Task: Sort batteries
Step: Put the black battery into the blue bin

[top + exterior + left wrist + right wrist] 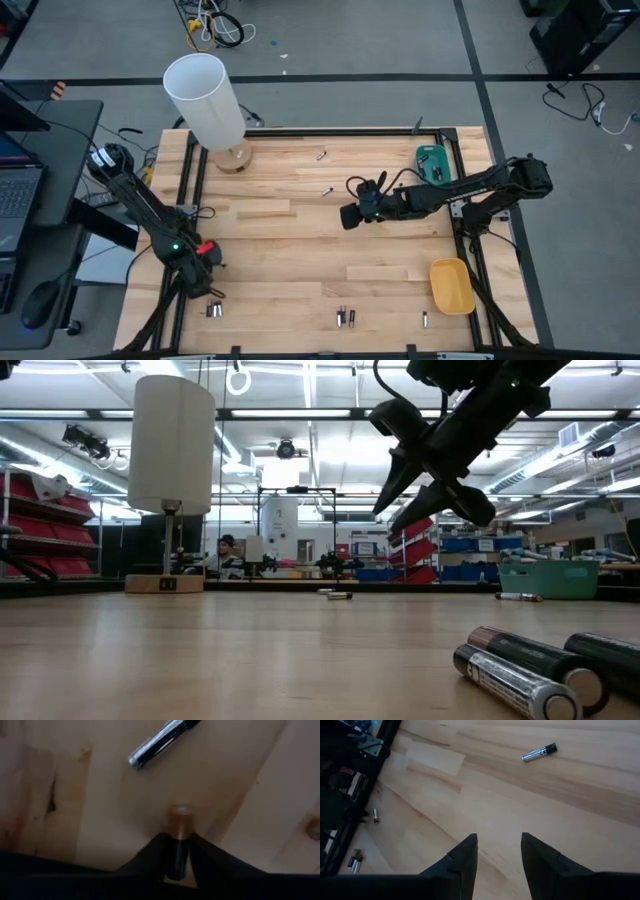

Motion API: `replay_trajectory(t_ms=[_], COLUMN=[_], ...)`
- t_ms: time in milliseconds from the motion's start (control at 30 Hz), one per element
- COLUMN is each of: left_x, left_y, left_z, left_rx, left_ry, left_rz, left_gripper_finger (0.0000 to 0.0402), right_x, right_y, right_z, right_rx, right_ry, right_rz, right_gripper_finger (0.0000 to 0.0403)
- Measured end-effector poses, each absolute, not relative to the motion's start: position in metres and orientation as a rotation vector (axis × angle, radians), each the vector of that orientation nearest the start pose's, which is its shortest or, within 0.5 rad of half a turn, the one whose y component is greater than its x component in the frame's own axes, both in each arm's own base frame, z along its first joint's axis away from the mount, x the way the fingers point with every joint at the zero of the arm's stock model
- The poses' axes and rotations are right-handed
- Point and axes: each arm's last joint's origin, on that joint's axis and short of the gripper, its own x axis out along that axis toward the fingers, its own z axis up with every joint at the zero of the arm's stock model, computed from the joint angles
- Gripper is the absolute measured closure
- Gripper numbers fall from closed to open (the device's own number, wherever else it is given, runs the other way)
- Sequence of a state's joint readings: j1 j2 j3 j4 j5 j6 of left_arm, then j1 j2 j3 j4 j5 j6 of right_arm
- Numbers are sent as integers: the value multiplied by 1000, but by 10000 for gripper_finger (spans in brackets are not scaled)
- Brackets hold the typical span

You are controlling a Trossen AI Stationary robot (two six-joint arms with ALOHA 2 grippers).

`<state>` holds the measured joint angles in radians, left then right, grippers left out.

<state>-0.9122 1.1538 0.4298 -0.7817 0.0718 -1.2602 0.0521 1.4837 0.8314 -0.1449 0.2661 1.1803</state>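
My left gripper [209, 291] stands at the table's near left, pointing down, shut on a copper-topped dark battery [179, 827] that lies on the wood. A silver and black battery [160, 742] lies just beyond it. My right gripper [350, 215] hangs open above the table's middle, its fingers [499, 855] with nothing between them. Loose batteries lie at the far middle [322, 155], at mid-table [327, 191] and along the near edge [343, 318] [425, 320]. Those at the near edge show large in the low view [520, 665]. My left gripper pinches the battery's dark body [176, 857] between its two fingers, one on each long side, below the copper end. The fingers come from above, pointing down, and lie across the battery. The battery lies flat on the table; its other end is hidden by the gripper.
A teal tray [432, 160] sits at the far right and a yellow tray [452, 285] at the near right. A white cylinder on a wooden base [205, 100] stands at the far left. Black frame rails [190, 180] border the table.
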Motion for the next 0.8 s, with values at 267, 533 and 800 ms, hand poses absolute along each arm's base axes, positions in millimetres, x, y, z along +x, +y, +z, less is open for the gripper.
replay_trajectory(t_ms=[267,533,800], left_x=[90,103,122], left_y=[-117,-126,-129], left_z=[138,156,176], left_rx=[-376,-409,-466], left_ry=[1540,1366,1232], left_rz=[259,290,293], left_gripper_finger=[347,347,347], right_x=[295,299,303], right_y=[9,11,19], right_z=[197,201,206], right_rx=[991,988,985], right_ry=[564,522,487], right_rz=[-631,-582,-521], right_gripper_finger=[277,279,279])
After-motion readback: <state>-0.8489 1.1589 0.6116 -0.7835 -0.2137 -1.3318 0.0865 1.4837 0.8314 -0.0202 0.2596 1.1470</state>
